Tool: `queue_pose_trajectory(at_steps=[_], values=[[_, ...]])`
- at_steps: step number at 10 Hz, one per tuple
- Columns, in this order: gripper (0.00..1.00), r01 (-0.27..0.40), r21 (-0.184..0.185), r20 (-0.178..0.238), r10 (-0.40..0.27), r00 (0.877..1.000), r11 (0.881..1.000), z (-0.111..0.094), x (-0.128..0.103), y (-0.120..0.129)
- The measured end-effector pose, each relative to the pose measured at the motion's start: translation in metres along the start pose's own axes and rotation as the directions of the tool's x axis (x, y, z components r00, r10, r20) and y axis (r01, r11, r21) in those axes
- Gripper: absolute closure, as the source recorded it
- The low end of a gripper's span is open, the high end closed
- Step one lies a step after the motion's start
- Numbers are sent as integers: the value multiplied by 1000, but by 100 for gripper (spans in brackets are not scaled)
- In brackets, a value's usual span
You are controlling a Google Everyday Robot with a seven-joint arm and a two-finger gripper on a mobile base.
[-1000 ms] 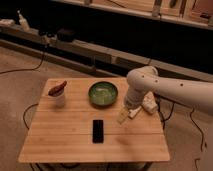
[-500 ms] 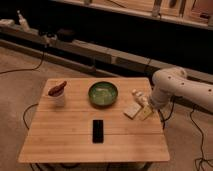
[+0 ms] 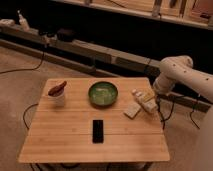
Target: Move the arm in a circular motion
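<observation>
We find the small beige gripper at the right edge of the light wooden slatted table, hanging just past the rim beside the bottle and pale box; whether it is clenched or released we cannot tell. From it the large glossy white robot arm of thick rounded tube segments rises to a bulbous joint above the table's far right corner, then runs off toward the right side of the view. Near the right edge, just beside the gripper, lie a white bottle and a small pale box, close together. Toward the middle of the far edge sits a round green bowl. A flat black phone lies near the centre, closer to the near edge. At the far left corner stands a white cup with a reddish-brown object resting across its top.
</observation>
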Motion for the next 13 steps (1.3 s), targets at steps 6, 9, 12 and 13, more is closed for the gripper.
queue_pose_trajectory(at_steps=[6,9,12,13], values=[[20,177,13,-59,-176,983,984,9,111,-101],[20,371,67,-65,-367,928,926,8,99,-192],[20,543,117,-27,-544,839,832,7,43,-241],[20,596,108,-12,-598,801,796,7,21,-242]])
